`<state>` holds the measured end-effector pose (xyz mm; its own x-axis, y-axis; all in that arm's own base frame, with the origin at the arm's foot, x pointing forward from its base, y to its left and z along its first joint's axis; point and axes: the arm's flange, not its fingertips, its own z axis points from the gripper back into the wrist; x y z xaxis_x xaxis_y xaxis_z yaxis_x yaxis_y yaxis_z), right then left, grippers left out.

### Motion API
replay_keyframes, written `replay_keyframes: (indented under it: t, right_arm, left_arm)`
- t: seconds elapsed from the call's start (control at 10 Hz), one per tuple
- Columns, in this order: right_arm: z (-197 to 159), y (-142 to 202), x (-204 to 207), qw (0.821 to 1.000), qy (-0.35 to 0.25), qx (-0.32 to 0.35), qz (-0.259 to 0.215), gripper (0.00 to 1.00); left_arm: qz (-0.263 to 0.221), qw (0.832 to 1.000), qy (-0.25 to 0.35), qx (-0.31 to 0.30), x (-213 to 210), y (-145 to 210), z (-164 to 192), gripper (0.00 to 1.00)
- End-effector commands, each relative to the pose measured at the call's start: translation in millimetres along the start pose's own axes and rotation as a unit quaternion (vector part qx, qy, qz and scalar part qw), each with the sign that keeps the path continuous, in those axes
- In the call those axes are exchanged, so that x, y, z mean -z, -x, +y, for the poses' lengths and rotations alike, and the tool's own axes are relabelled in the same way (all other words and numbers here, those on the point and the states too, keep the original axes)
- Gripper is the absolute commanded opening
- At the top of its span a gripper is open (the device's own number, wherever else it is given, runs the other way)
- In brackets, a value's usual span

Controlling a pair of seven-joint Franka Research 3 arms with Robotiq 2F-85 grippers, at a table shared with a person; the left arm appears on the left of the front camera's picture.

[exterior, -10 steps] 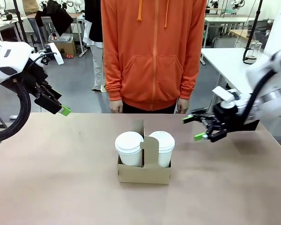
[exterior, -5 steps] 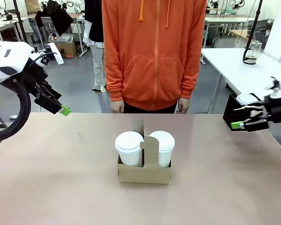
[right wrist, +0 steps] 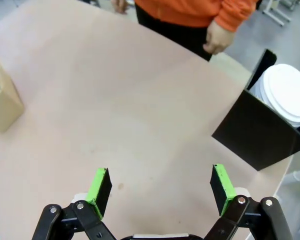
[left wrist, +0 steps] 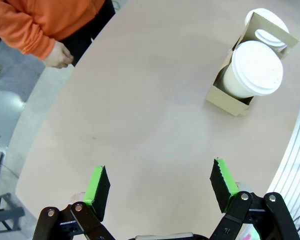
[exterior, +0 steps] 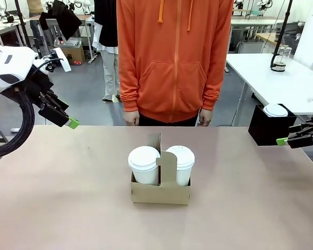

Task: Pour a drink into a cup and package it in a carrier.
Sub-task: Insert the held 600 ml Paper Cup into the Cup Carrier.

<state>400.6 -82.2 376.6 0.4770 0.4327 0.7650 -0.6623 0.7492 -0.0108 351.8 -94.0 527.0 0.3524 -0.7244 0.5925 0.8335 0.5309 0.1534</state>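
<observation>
1. Front view: the carrier (exterior: 160, 183) stands near the middle of the desk (exterior: 68, 198), a little toward the near edge. Two lidded white cups sit in its slots, the left cup (exterior: 144, 164) and the right cup (exterior: 180, 163), one on each side of the upright handle panel. The left tool (exterior: 68, 121) hangs above the desk's far left corner, well apart from the carrier, touching nothing. The right tool (exterior: 293, 138) is at the desk's right edge, just beside a black box (exterior: 266, 129) that stands at the far right corner and holds a stack of white lids. A person in an orange hoodie (exterior: 175, 57) stands at the far edge, hands down by the edge.

2. Left wrist view: the left tool (left wrist: 160, 186) has its green pads spread wide apart with only bare desk between them. The carrier (left wrist: 245, 75) with its two cups lies well ahead, toward the upper right. The person's hand (left wrist: 59, 54) is at the desk's edge, upper left.

3. Right wrist view: the right tool (right wrist: 160, 186) stands wide apart, holding nothing, above bare desk. A corner of the carrier (right wrist: 2, 100) shows at the left edge, well apart from the tool. The black box (right wrist: 260, 130) is ahead to the right.
</observation>
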Motion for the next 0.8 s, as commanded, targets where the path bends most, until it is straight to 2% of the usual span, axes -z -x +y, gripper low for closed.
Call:
replay_keyframes:
  t: [0.0,0.1,0.7]
  right_arm:
    - [25.3,6.4,-0.3,0.998,-0.025,0.047,-0.036,1.0]
    - [0.0,0.0,0.0,1.0,0.0,0.0,0.0,1.0]
    - [0.0,0.0,0.0,1.0,0.0,0.0,0.0,1.0]
  left_arm:
    - [0.006,1.0,-0.001,-0.005,-2.1,0.6,-1.3,1.0]
    - [0.006,1.0,-0.001,-0.005,-2.1,0.6,-1.3,1.0]
    - [0.006,1.0,-0.001,-0.005,-2.1,0.6,-1.3,1.0]
